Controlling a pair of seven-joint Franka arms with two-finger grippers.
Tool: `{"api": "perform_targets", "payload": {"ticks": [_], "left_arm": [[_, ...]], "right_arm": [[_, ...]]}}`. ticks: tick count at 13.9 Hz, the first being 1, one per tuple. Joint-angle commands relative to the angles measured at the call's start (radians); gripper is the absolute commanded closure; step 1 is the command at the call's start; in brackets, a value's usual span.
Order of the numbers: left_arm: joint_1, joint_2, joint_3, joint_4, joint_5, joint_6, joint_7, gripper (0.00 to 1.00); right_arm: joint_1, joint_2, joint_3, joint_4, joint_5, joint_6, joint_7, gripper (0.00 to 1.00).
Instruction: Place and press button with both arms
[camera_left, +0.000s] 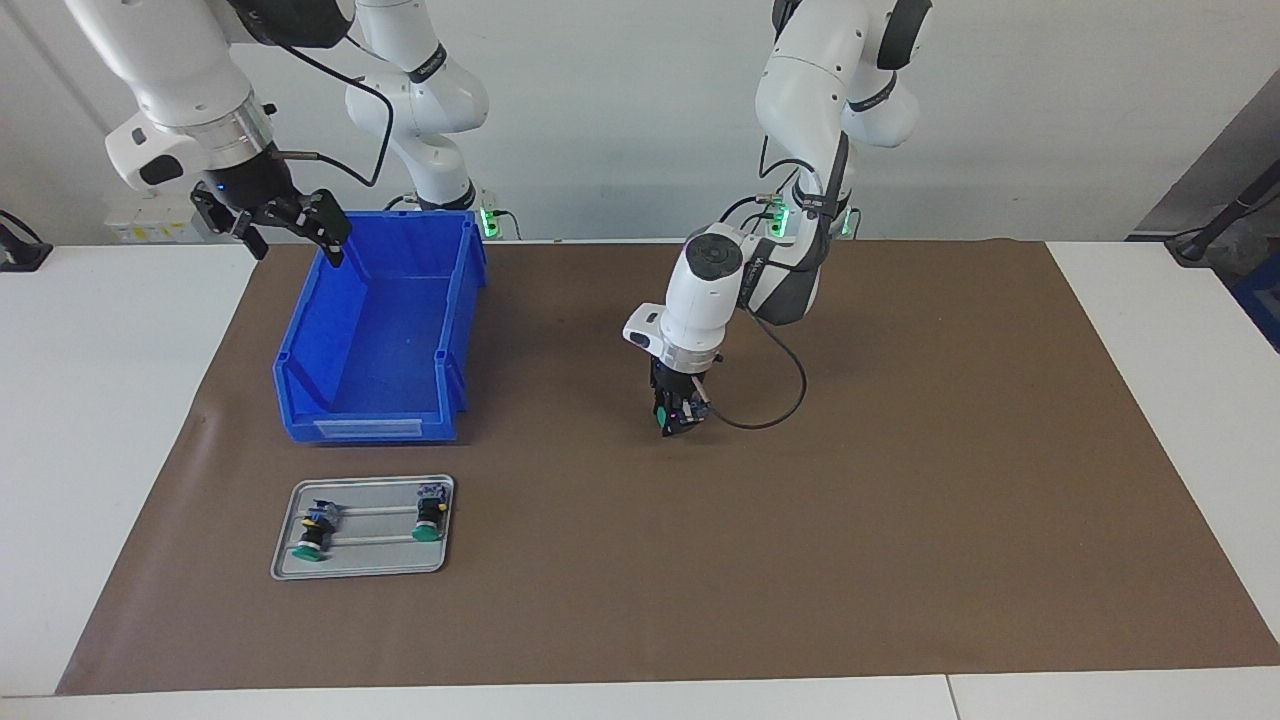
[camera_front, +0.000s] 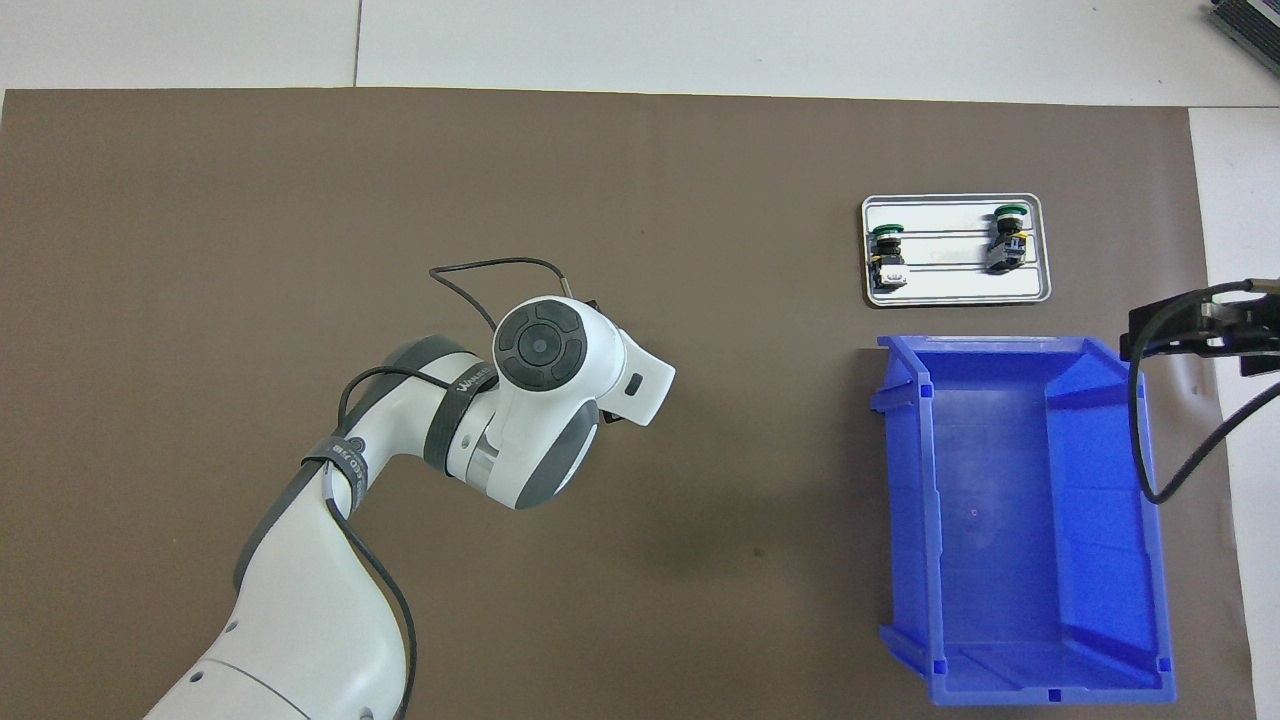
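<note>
My left gripper (camera_left: 678, 425) points straight down over the middle of the brown mat, close to its surface. It is shut on a button (camera_left: 665, 413) whose green cap shows between the fingers. In the overhead view the left arm's wrist (camera_front: 540, 345) hides this gripper and the button. Two more buttons (camera_left: 313, 535) (camera_left: 430, 518) lie on a small grey tray (camera_left: 370, 555); they also show in the overhead view (camera_front: 888, 255) (camera_front: 1005, 240). My right gripper (camera_left: 285, 222) is open and empty, raised over the blue bin's corner toward the right arm's end, and waits there; it also shows in the overhead view (camera_front: 1190, 325).
A blue open bin (camera_left: 380, 330) stands on the mat toward the right arm's end, nearer to the robots than the tray; it holds nothing. It also shows in the overhead view (camera_front: 1020, 520), as does the tray (camera_front: 950, 285). A black cable loops beside the left wrist.
</note>
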Motion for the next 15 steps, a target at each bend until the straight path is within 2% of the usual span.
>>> {"api": "perform_targets", "payload": {"ticks": [1, 6, 8, 10, 11, 13, 15], "left_arm": [[0.003, -0.032, 0.006, 0.001, -0.002, 0.013, -0.038, 1.0], [0.11, -0.129, 0.0, -0.024, -0.02, -0.117, 0.046, 1.0], [0.163, -0.135, -0.002, -0.027, -0.135, -0.13, 0.135, 1.0], [0.214, -0.149, 0.003, -0.03, -0.279, -0.197, 0.262, 1.0], [0.251, -0.152, 0.003, -0.03, -0.314, -0.217, 0.299, 1.0], [0.292, -0.157, 0.002, -0.05, -0.402, -0.21, 0.364, 1.0], [0.326, -0.178, 0.005, -0.099, -0.558, -0.191, 0.509, 1.0]], "right_arm": [[-0.004, -0.014, 0.005, -0.013, -0.011, -0.004, 0.008, 0.0], [-0.005, -0.014, 0.005, -0.013, 0.0, -0.004, 0.011, 0.0], [-0.01, -0.012, 0.005, -0.013, 0.0, -0.004, 0.009, 0.0], [-0.013, -0.012, 0.005, -0.013, 0.001, 0.0, 0.008, 0.0], [-0.011, -0.012, 0.005, -0.013, 0.001, 0.008, 0.006, 0.0], [-0.004, -0.012, 0.005, -0.011, 0.003, 0.006, 0.008, 0.0], [-0.005, -0.012, 0.005, -0.013, 0.003, 0.006, 0.005, 0.0]]}}
